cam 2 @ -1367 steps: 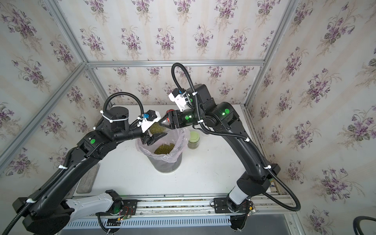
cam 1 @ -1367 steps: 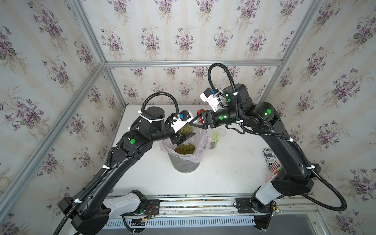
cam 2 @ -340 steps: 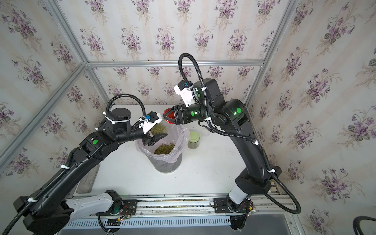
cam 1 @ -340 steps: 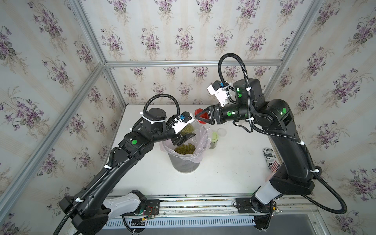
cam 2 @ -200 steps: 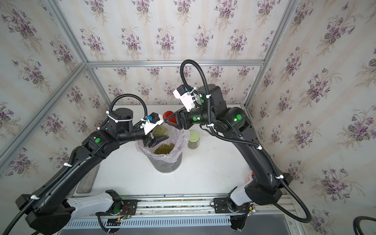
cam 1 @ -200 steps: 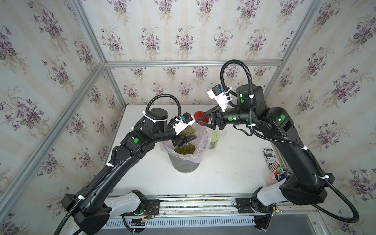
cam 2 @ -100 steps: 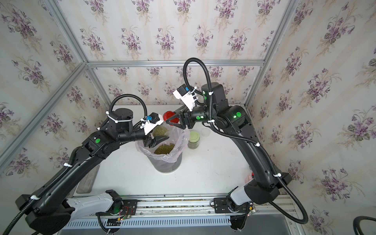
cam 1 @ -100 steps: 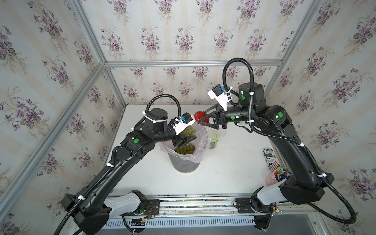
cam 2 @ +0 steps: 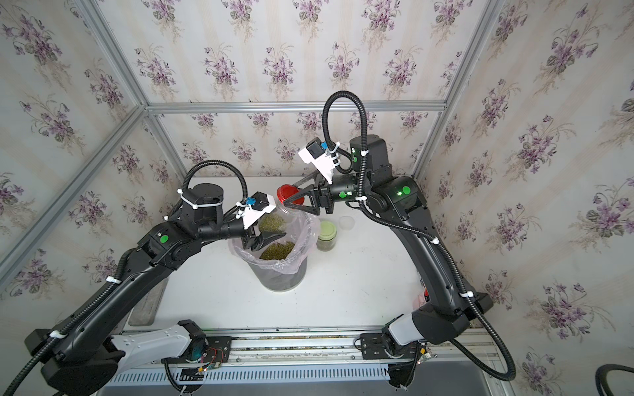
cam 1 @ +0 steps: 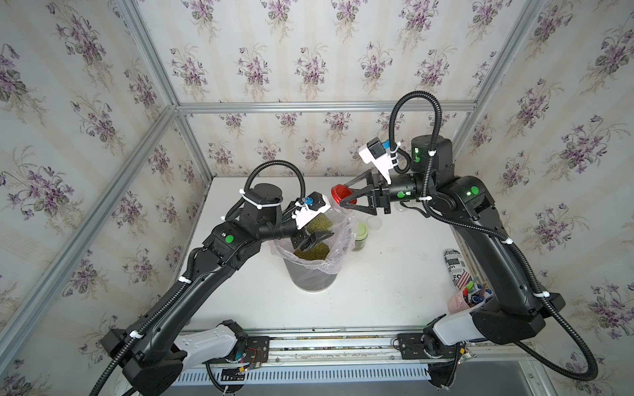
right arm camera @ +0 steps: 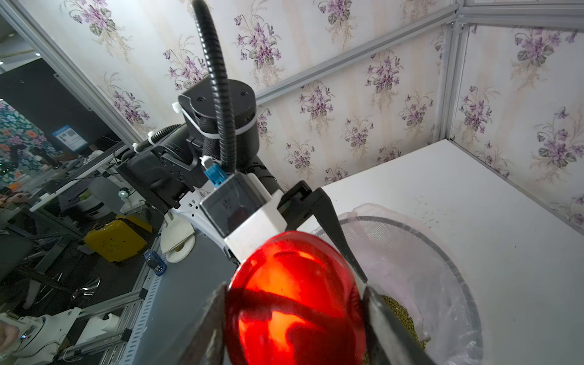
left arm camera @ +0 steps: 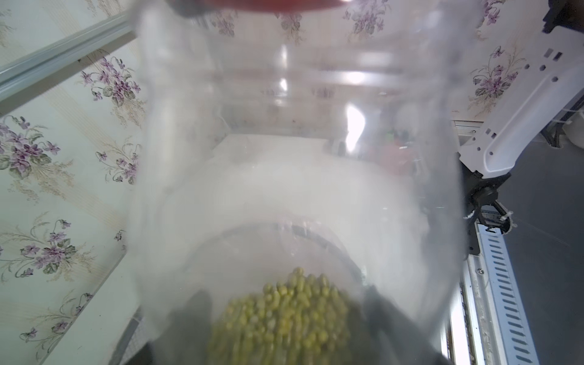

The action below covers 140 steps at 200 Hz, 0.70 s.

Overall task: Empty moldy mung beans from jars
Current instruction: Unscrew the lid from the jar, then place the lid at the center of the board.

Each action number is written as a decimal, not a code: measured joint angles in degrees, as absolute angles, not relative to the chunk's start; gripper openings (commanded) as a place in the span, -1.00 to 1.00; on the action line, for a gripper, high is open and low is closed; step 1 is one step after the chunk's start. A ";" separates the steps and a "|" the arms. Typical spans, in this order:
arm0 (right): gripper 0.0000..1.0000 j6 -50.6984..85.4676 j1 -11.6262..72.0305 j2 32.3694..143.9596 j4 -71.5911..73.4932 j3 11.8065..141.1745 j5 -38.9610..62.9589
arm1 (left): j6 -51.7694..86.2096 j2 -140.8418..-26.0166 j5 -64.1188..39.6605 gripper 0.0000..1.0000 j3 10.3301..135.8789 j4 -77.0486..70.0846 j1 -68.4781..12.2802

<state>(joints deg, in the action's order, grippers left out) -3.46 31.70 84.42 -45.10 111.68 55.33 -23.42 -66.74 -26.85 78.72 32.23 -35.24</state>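
Walls (cam 1: 308,51) of pale striped wallpaper with purple flower sprigs close the white surface (cam 1: 394,274) on three sides; silver metal bars (cam 1: 322,107) run along their joins; the light is even; beyond the near edge lies a dim room with desks (right arm camera: 63,189) and a yellow case (right arm camera: 117,237).

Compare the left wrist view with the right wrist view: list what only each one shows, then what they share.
Left wrist only: the clear jar's inside, with beans pooled at its gripped end. Right wrist only: the right gripper clamped on the lid, the left arm, and the lined bin holding more beans. Both: the red lid, the white table and flowered wallpaper.
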 measured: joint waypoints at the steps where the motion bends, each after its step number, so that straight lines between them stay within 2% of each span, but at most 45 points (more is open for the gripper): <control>1: 0.20 -3.49 31.70 84.42 -45.06 111.66 55.40 | -23.44 -66.74 -26.87 0.11 78.72 32.25 -35.24; 40: 0.19 -3.16 31.29 83.99 -43.38 109.97 57.91 | -23.46 -66.89 -27.07 0.11 78.72 32.34 -35.22; 78: 0.18 1.13 25.21 82.43 -38.81 109.49 55.05 | -23.51 -66.65 -26.83 0.11 78.70 32.38 -35.22; 101: 0.18 5.02 21.45 81.58 -37.17 109.51 49.74 | -23.86 -66.15 -26.09 0.11 78.70 32.40 -35.22; 140: 0.20 9.58 18.37 82.54 -39.81 112.20 32.67 | -24.58 -64.18 -22.59 0.11 78.54 32.49 -35.33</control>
<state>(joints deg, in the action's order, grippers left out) 9.58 18.37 82.54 -39.81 112.20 32.67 -24.58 -64.18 -22.59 78.54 32.49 -35.33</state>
